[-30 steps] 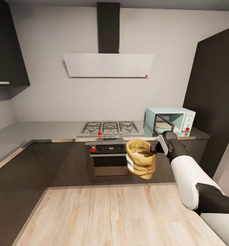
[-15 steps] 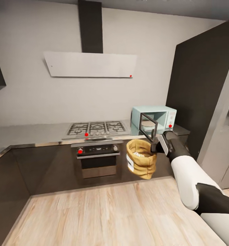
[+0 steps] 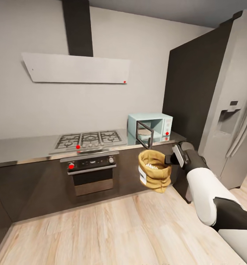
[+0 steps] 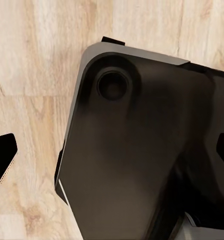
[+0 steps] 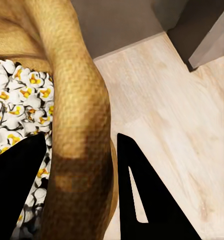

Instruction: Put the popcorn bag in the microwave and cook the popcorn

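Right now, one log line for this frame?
phase: carrying | right gripper: shut on popcorn bag rim | microwave: door open, on countertop | left gripper: open, over floor

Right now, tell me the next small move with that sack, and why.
Probably roll closer to the microwave. Its door stands open, but the sack, pinched at its rim by the right gripper, hangs over the floor, below the countertop.

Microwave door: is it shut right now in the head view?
No. The microwave on the countertop has its dark-glass door swung outward, leaving the pale cavity open to view.
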Robot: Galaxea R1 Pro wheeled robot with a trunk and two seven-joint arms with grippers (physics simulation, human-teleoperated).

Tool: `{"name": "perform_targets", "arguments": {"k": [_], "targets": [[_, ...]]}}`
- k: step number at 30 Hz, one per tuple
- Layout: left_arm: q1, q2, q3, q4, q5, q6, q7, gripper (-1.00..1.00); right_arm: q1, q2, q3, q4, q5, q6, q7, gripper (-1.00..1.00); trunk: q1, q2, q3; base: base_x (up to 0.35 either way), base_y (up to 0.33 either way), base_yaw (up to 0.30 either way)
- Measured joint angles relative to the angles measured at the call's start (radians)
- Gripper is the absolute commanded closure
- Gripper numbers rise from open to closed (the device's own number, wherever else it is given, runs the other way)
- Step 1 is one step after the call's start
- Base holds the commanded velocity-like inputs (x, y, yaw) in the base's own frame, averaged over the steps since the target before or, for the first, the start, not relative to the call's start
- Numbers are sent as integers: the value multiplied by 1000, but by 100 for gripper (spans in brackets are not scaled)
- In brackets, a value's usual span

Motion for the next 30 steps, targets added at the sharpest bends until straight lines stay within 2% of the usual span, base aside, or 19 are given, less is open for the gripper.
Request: {"name": "perform_targets", "arguments": {"k": [21, 30], "targets": [[0, -2, 0, 2, 1, -5, 0, -100, 0, 0, 0, 0, 0, 0, 1, 100, 0, 0, 0, 0, 0, -256], [0, -4, 0, 6, 2, 4, 1, -100, 0, -9, 0, 0, 1, 0, 1, 100, 0, 0, 0, 22, 0, -24]]}}
